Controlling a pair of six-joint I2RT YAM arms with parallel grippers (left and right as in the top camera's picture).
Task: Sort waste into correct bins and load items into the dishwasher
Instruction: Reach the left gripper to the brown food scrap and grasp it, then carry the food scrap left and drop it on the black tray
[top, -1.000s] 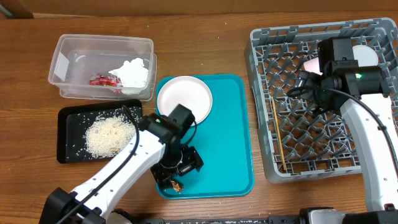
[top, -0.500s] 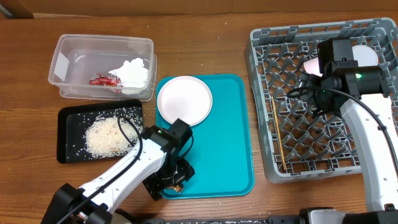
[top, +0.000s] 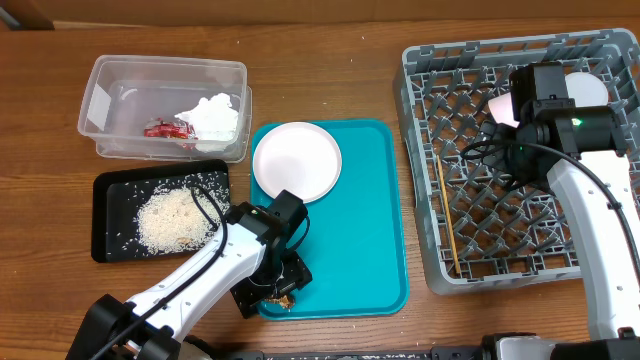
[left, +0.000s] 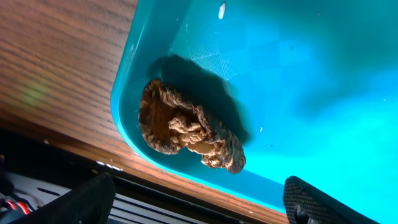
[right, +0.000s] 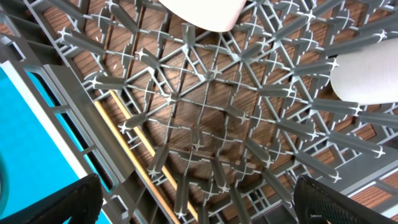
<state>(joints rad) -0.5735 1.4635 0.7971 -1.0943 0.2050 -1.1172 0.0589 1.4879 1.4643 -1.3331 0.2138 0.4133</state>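
A brown food scrap (left: 186, 127) lies in the near-left corner of the teal tray (top: 370, 230); it also shows in the overhead view (top: 284, 299). My left gripper (left: 199, 208) is open right above it, fingers on both sides. A round white plate (top: 296, 161) sits at the tray's far end. The clear tub (top: 110, 100) holds the red wrapper (top: 165, 129) and white tissue (top: 213, 116). The black tray (top: 108, 190) holds rice (top: 175, 218). My right gripper (right: 199, 199) is open and empty over the grey rack (top: 425, 150), which holds chopsticks (top: 447, 215) and white dishes (right: 364, 76).
The teal tray lies between the black tray and the rack. A single rice grain (left: 221, 9) lies on the teal tray. The table's near edge runs just below the tray's corner. My right arm (top: 590, 210) lies over the rack's right side.
My left gripper moved down and left along the teal tray to its near-left corner and settled over the food scrap. The right arm has not moved.
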